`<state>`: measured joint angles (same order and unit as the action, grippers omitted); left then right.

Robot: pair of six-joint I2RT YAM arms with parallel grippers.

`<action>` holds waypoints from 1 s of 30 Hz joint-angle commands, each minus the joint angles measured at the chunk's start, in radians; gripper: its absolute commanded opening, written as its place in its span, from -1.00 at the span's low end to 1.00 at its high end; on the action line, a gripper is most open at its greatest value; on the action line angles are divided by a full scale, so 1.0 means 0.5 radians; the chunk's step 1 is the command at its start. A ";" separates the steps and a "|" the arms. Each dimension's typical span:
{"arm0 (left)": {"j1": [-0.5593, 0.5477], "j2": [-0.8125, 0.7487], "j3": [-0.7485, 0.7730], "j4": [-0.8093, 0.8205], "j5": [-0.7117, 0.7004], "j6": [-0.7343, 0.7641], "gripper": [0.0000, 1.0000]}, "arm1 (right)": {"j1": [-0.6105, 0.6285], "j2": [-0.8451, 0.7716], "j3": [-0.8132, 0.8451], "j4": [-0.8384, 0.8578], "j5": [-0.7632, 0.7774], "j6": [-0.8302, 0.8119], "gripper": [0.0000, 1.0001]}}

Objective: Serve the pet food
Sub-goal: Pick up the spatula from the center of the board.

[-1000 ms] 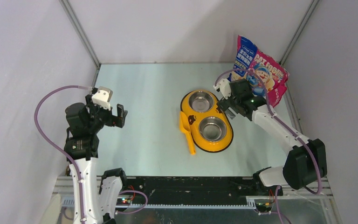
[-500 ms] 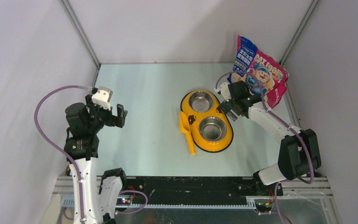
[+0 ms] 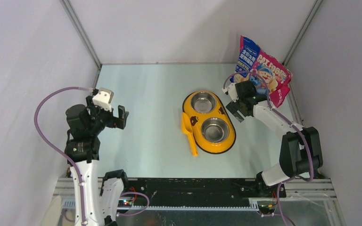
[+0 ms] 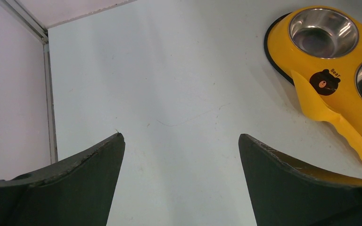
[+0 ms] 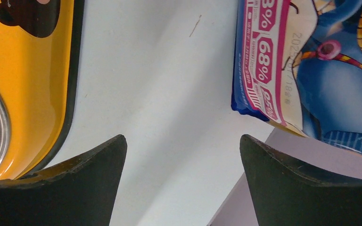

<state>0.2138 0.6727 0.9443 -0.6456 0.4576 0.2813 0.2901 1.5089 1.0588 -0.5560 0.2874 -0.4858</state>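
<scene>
Leaning upright in the far right corner against the right wall, the pouch (image 3: 263, 70) shows only its printed front from above, and its lower left edge is covered by the right arm and its cable. What is inside it cannot be seen. In the right wrist view the pouch (image 5: 311, 70) is cut off by the top and right edges, leaving one blue and pink corner and part of a blue cartoon figure. Readable there is "68%" in a pink panel, with a clipped "3%" above it. A faint stamped row of digits beside them is too pale to make out, and the Chinese characters seen from above are too small to read. The yellow feeder (image 3: 187, 106) lies mid-table, and the left wrist view shows the word "Bear" next to a small bear face between its two steel bowls. A yellow scoop (image 3: 188, 134) rests against the feeder's left side, its bowl end touching the rim. The right pincer (image 3: 235, 111) sits between the feeder and the pouch, just near of the pouch, fingers spread wide with only bare table (image 5: 169, 70) between them, gripping nothing. The left pincer (image 3: 121, 116) hangs over the left side of the table, well apart from everything, equally wide and empty.
</scene>
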 commanded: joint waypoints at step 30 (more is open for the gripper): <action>-1.072 0.627 0.022 0.289 -0.160 0.021 0.97 | -0.018 -0.171 0.012 -0.013 -0.510 0.051 0.70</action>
<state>-0.2409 0.8677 0.9279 -0.5591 0.3527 0.2718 0.3134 1.4563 1.0588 -0.5659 0.0742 -0.4706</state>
